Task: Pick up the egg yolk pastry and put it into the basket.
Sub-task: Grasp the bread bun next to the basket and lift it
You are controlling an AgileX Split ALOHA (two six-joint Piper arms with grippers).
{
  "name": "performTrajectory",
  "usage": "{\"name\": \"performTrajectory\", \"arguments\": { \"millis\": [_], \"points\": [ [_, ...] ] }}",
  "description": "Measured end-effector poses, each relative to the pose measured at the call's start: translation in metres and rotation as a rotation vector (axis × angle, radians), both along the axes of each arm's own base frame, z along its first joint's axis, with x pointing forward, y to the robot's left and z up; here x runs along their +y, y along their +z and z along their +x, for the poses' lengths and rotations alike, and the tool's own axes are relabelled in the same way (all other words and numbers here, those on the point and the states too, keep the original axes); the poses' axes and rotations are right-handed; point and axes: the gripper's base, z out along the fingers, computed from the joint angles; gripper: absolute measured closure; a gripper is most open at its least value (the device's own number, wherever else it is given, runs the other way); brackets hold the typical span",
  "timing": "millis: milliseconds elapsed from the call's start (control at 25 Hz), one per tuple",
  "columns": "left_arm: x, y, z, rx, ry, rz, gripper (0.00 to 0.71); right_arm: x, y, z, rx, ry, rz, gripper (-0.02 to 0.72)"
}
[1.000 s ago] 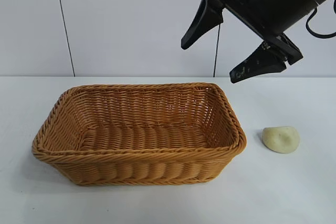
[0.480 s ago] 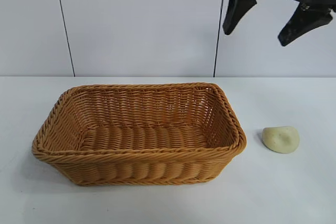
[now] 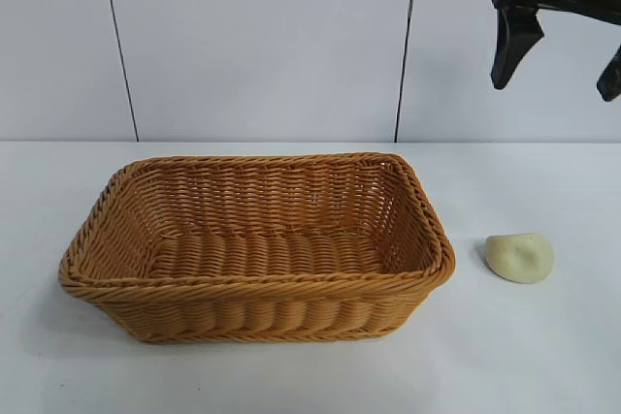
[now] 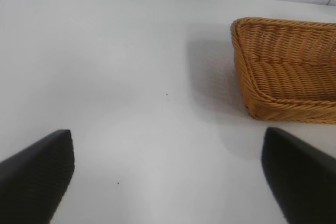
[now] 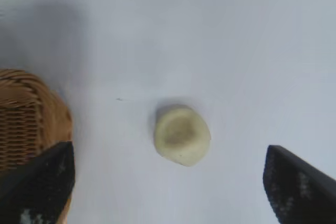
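A: The right gripper [image 3: 561,50] hangs high over the table's right end, fingers spread wide, nothing between them. In its wrist view the pastry [image 5: 182,134] lies on the table between the two fingertips, far below.

B: So nothing picked up yet?

A: No. The pastry [image 3: 520,257] sits on the white table [image 3: 543,356], just beside the basket's right end and clear of the rim. The basket [image 3: 254,290] holds nothing.

B: And the other arm?

A: The left gripper [image 4: 168,182] is parked over bare table off the basket's left end, also spread wide and empty.

B: What's left, then?

A: Nearly all of it, I'd say: come down around the pastry, close on it, lift, carry it over the rim, let go. Only the lining-up looks under way.
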Motion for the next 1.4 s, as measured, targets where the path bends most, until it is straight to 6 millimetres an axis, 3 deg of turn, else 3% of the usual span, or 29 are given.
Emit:
{"name": "performTrajectory", "arguments": {
  "millis": [200,680,1000,1120,1320,1400],
  "points": [
    [0.0,0.0,0.0,0.0,0.0,0.0,0.014,-0.005,-0.028,0.01,0.079,-0.017,0.018,0.008],
    [0.0,0.0,0.0,-0.001,-0.001,-0.001,0.014,0.004,-0.13,0.029,0.318,-0.032,0.094,0.015],
    [0.0,0.0,0.0,-0.002,-0.001,-0.001,0.014,0.004,-0.151,0.033,0.329,-0.043,0.092,0.029],
    [0.0,0.0,0.0,-0.002,-0.001,-0.001,0.014,0.004,-0.151,0.033,0.327,-0.043,0.092,0.13],
    [0.0,0.0,0.0,-0.002,-0.001,-0.001,0.014,0.004,-0.151,0.033,0.334,-0.043,0.092,0.436],
    [0.0,0.0,0.0,-0.002,-0.001,-0.001,0.014,0.004,-0.15,0.032,0.344,-0.042,0.092,0.489]
  ]
}}
